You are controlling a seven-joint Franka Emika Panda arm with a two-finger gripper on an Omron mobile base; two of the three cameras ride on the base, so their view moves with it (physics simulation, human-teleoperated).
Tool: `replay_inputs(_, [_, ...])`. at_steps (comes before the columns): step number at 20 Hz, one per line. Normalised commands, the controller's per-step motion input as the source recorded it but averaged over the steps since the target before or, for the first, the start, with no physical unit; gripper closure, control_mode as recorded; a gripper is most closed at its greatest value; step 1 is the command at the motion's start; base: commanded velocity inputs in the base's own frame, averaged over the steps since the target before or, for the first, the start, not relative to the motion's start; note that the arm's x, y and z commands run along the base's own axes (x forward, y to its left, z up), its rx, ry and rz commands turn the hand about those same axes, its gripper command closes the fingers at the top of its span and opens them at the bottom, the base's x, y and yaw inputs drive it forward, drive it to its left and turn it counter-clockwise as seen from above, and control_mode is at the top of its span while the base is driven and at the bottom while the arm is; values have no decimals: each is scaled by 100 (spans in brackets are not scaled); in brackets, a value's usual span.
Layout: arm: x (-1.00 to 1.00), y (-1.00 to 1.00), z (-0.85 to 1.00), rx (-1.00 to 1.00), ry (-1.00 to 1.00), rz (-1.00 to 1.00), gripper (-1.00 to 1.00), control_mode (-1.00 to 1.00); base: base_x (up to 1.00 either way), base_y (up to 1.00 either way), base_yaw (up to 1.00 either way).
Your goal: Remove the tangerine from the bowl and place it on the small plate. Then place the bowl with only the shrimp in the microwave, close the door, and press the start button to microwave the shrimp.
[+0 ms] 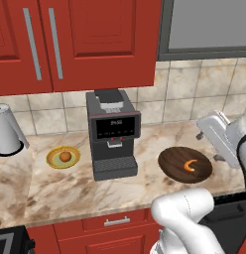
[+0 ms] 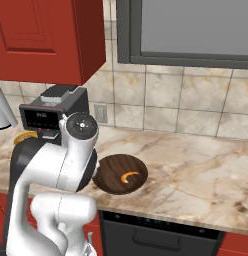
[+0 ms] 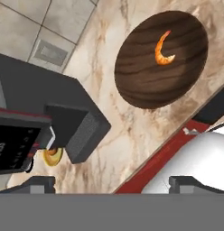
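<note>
**Above the right part of the counter: item list, gripper outward**

1. Gripper (image 3: 117, 184). Released and empty. In the hand view the two finger tips stand wide apart at the bottom, with nothing between them. It hovers off the counter (image 1: 70, 191) and touches nothing.

2. Bowl (image 1: 185, 164). Dark wood, upright, near the counter's front edge and right of the coffee machine (image 1: 112, 134). It sits ahead of and below the gripper, clearly apart from it. In the hand view it is off to the upper right, not centred between the finger tips.

3. Shrimp (image 1: 190, 165). Orange crescent lying flat inside the bowl, a little right of its centre. It is the bowl's sole content.

4. Coffee machine. Black, standing between the bowl and the small plate.

5. Small plate (image 1: 51, 159). Yellow rim, on the counter left of the coffee machine and well apart from the gripper.

6. Tangerine (image 1: 65, 156). Rests on the small plate.

7. Microwave (image 2: 186, 25). Taken to be the dark grey box high on the far wall, above and right of the bowl. Whether its door is open cannot be told.

**Step in hand (judgement):** the fruit transfer reads as done, and fetching the bowl is the current step.

**Next move calls for:** lining the open fingers up over the bowl's rim, descending to straddle that rim, and pinching it firmly. The bowl must then stay level on the lift so the shrimp does not slide out.
</note>
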Motion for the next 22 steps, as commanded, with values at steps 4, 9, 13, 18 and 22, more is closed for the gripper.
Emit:
replay_inputs(4, [-1, -100, -33, 31, 0, -3, -100, -100, 0, 0, 0])
replay_inputs(9, [8, -58, -80, 12, -6, 1, -100, -100, 0, 0, 0])
replay_inputs(13, [25, -27, -71, 4, -3, 5, -100, -100, 0, 0, 0])
replay_inputs(18, [54, -33, -65, 1, 3, 7, -100, -100, 0, 0, 0])
replay_inputs(22, [46, -45, -51, 0, 3, 5, -100, -100, 0, 0, 0])
